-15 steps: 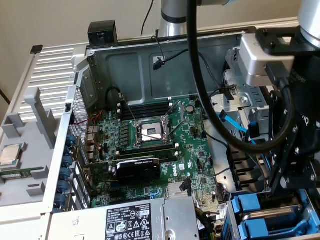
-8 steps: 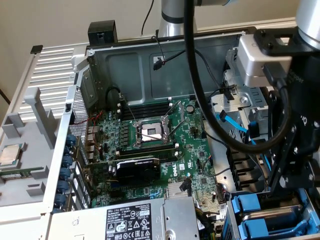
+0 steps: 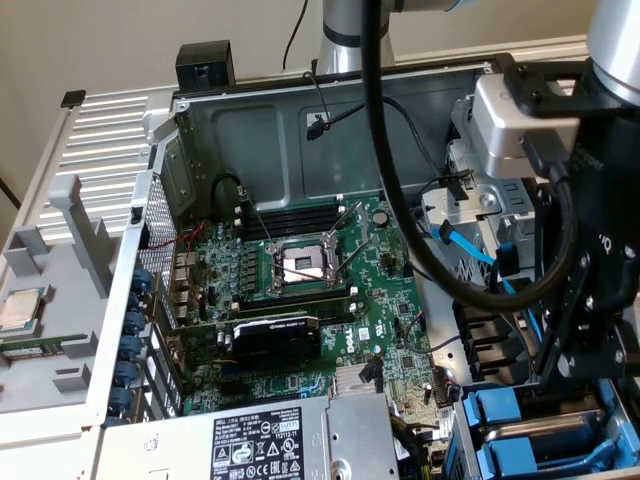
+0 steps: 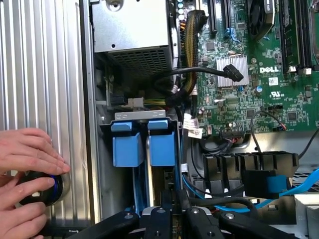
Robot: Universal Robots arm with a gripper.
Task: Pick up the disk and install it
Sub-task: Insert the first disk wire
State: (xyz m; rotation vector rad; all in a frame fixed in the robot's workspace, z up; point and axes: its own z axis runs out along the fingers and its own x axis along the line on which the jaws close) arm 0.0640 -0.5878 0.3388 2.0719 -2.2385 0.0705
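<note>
a robotics lab or computer workshop: an open pc case (image 3: pixel 290 130) with its motherboard (image 3: pixel 390 300) bared, a robot arm (image 3: pixel 340 35) over it, hands (image 4: pixel 27 154) on a button (image 4: pixel 52 188).

The motherboard (image 3: pixel 300 290) is green lacquered circuit board with a slight sheen. Around it, the case (image 3: pixel 300 130) is smooth, matt grey sheet metal. Beside the motherboard, the power supply (image 3: pixel 340 430) is bare silvery metal carrying a black label with white print. On the motherboard, the graphics card (image 3: pixel 275 338) has a matt black plastic shroud, and the heat sink (image 4: pixel 232 67) is finned silver metal. Just off the motherboard's edge, 2 drive tabs (image 4: pixel 128 144) are smooth blue plastic; the gripper (image 4: pixel 172 219) by them is matt black. The thick cable (image 3: pixel 380 150) crossing above the motherboard has a glossy black sheath.
</note>
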